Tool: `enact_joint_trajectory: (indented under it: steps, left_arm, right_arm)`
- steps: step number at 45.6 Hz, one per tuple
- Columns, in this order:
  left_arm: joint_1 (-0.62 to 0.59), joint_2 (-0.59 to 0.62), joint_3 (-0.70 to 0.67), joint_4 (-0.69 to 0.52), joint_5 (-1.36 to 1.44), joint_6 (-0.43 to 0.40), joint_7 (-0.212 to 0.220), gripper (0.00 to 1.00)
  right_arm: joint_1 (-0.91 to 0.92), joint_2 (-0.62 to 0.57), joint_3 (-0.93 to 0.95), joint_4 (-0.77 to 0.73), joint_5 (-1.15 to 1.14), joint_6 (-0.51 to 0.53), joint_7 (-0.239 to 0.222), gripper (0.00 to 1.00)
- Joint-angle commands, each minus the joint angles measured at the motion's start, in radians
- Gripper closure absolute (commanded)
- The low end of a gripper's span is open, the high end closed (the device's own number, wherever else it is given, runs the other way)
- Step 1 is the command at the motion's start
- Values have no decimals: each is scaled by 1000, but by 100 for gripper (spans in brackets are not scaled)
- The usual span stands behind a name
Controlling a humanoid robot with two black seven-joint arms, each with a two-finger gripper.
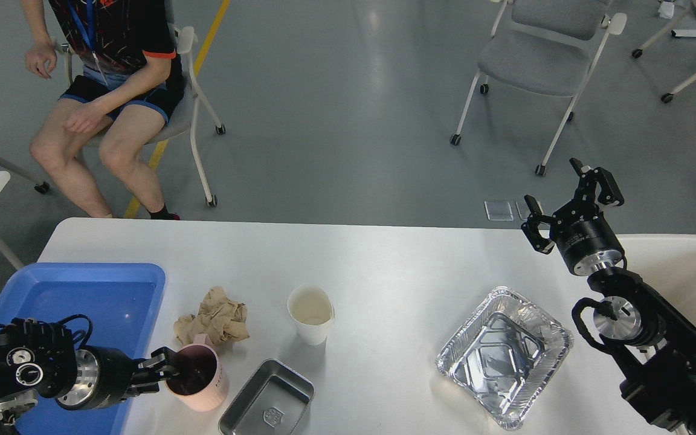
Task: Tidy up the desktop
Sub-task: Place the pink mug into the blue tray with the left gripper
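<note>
Gripped at its rim by the left pincer (164,370), the pink cup (198,377) could be tipped over the desk (384,260); the right pincer (568,202) was spread, empty.

On the worktop (384,266), a tray (82,290) lies at the left edge. Right of it sits crumpled paper (215,317), with a mug (200,377) just in front. A cup (312,314) stands mid-worktop; a tin (268,402) lies at the near edge before it. A foil pan (505,356) lies toward the right.
</note>
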Motion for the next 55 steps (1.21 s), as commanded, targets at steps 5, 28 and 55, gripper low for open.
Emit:
enact_joint_trajectory:
  steps: [5, 28, 55]
  left_arm:
    - [9, 0, 0, 1, 5, 7, -6, 98]
    - [-125, 93, -28, -80, 5, -111, -6, 100]
    - [-176, 656, -296, -110, -6, -610, 0, 100]
  right_arm:
    - [0, 1, 0, 0, 0, 0, 0, 0]
    - [5, 1, 5, -5, 0, 0, 0, 0]
    - [9, 10, 3, -24, 0, 0, 3, 0]
